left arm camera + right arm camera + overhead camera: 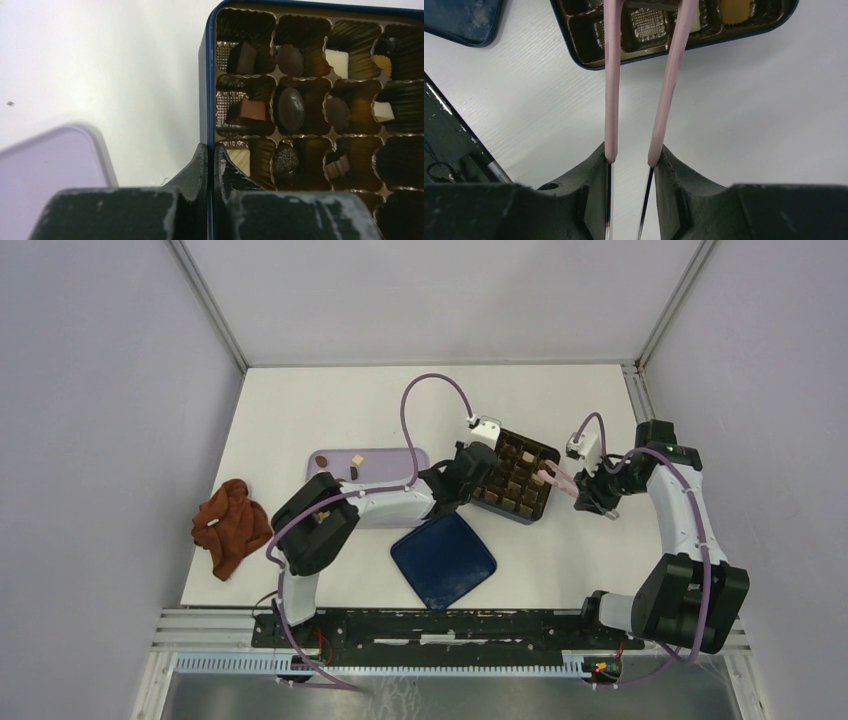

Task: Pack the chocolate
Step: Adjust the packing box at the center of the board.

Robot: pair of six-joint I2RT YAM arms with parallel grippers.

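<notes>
Chocolate (291, 107) lies mostly in the box (204, 75) just ahead of the left gripper (211, 165), which is pinched tight on the rim. I count eleven pieces in the cells there, and at least three more on the tray (385, 453) off to its left. Light, hard, smooth little things, likely to slip or scuff — best nipped gently across the middle. The right gripper (631, 161) clasps one pair of tongs (611, 90), reaching over the box — tips just over its edge.

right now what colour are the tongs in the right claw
Pink. The tongs show best in the right wrist view.
</notes>
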